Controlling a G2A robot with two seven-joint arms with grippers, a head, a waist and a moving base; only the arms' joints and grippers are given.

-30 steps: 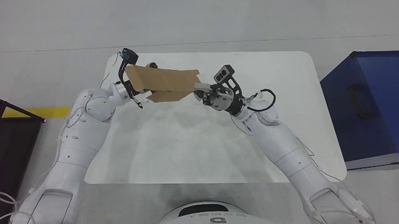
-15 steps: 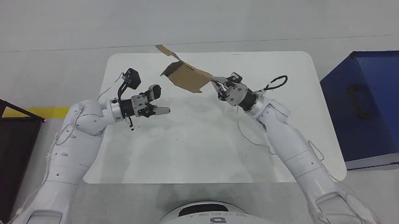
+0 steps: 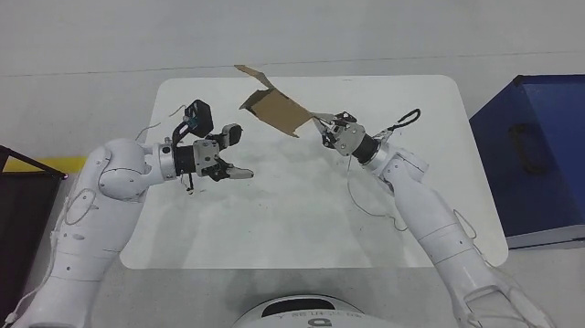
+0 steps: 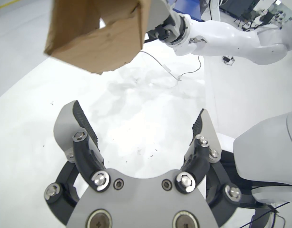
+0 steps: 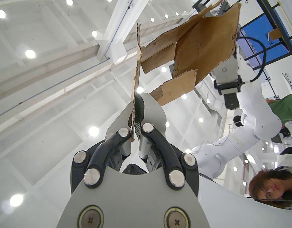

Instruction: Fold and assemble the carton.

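Robotics lab hall: high beamed ceiling (image 5: 53, 12), rows of round lights (image 5: 30, 53).

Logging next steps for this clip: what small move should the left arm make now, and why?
Probably bring the left gripper up to the carton's free side and close on it. The right gripper is shut on one flap edge, holding the carton off the table, while the left gripper is open, empty and apart from it; folding likely needs both.
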